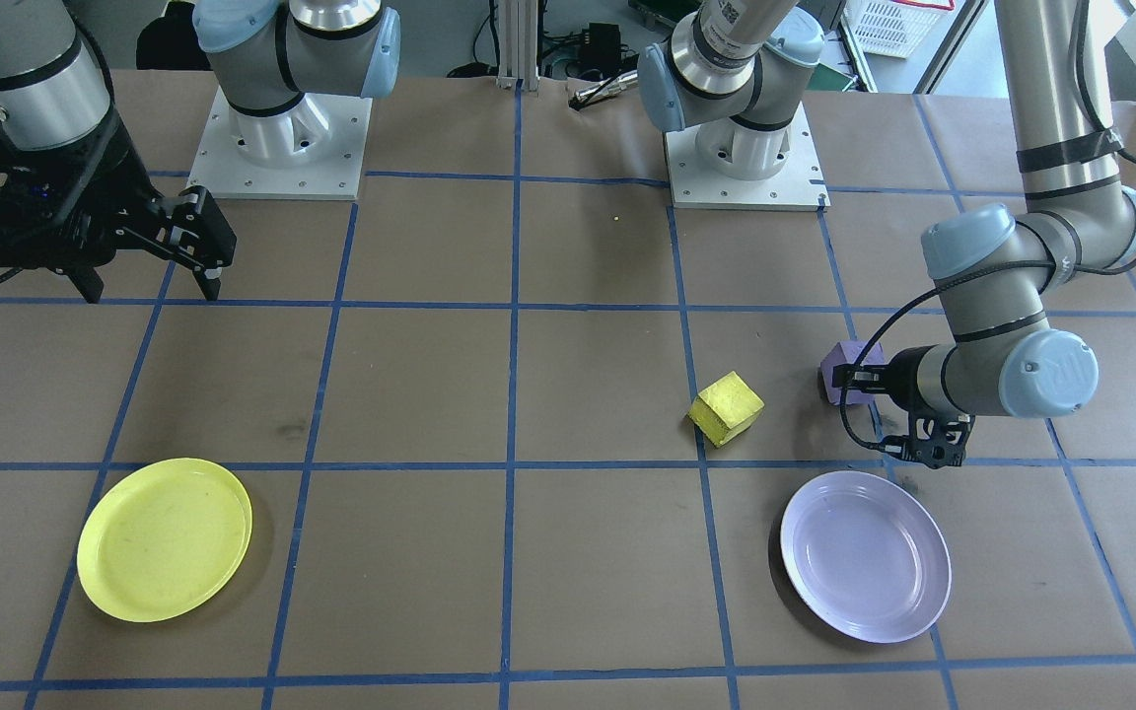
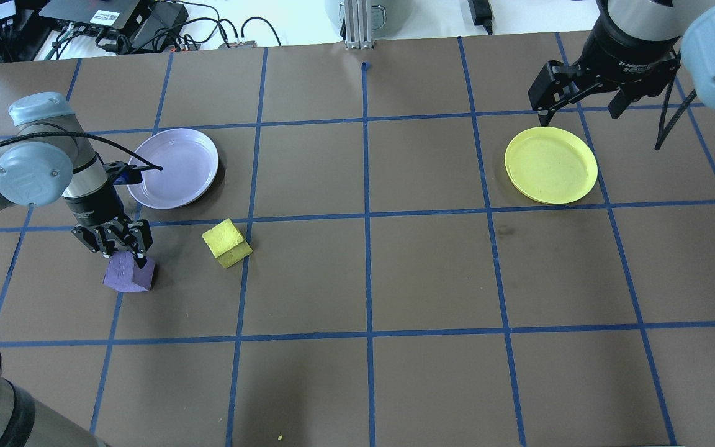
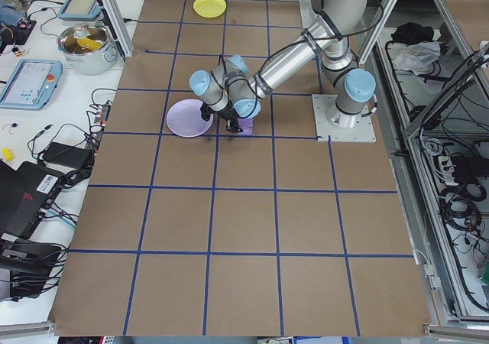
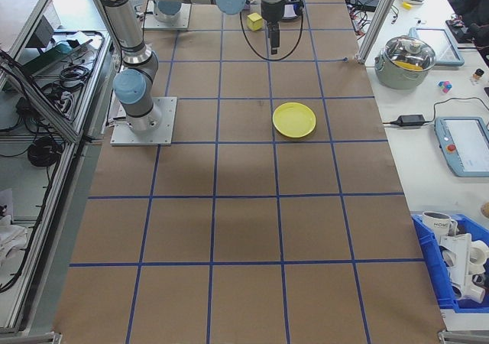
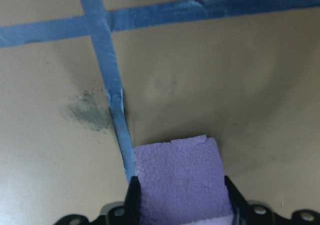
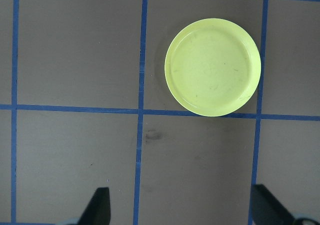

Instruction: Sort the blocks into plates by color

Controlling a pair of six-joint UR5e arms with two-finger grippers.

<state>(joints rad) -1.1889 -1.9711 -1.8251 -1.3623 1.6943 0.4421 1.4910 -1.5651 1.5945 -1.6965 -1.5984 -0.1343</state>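
Left gripper [image 5: 182, 205] apparently clamps purple block [image 5: 180, 177] – overhead hides contact; right gripper [image 6: 180, 205] agape.

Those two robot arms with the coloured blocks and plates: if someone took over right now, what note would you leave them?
Left gripper: down at the small purple cube, fingers on either side of it; the cube is on the table and a firm grip is not confirmed.
Right gripper: open, empty, hanging near the yellow plate.
Small yellow cube: on the table, beside the round pale lavender plate.
Round yellow plate: far side, empty.
Done: nothing sorted.
Left: purple cube into the lavender plate, yellow cube into the yellow plate.
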